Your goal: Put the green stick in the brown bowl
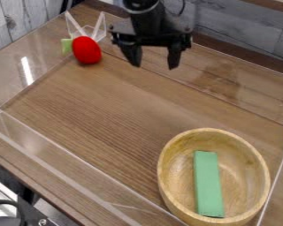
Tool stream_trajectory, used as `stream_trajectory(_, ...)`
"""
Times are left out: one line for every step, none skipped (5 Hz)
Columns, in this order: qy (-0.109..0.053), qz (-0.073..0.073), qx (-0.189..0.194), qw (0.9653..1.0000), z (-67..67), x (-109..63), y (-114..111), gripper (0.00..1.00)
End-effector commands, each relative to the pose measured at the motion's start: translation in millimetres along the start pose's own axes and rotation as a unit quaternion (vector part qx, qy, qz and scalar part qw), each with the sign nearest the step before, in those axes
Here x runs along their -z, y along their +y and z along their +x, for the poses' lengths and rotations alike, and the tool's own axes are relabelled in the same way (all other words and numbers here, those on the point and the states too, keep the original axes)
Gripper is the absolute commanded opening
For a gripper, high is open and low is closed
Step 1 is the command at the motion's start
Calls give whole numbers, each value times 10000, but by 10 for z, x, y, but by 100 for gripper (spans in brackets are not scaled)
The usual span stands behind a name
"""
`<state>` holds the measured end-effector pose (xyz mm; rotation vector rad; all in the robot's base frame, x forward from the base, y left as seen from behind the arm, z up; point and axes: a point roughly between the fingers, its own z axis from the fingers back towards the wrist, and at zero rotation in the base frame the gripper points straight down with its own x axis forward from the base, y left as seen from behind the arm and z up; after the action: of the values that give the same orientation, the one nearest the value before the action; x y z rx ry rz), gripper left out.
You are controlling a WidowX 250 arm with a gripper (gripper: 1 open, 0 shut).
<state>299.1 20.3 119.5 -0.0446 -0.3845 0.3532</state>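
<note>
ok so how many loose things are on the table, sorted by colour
green: 1, the green stick lying in the bowl
brown: 1, the brown bowl
red: 1, a red object at the back left
total: 3

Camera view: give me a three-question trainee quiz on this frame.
1. True or false: the stick lies inside the bowl.
2. The claw is: A) shut on the stick, B) open and empty, C) resting in the bowl.
3. What colour is the round toy at the table's far left corner?

Key: 1 true. 2 B. 3 red.
</note>
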Motion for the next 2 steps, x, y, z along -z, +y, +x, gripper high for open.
stream_trajectory(-283, -175, 216, 9992, 195, -131, -81, 100)
stream_trajectory(-214, -215, 470, 9984, 195, -42, -154, 100)
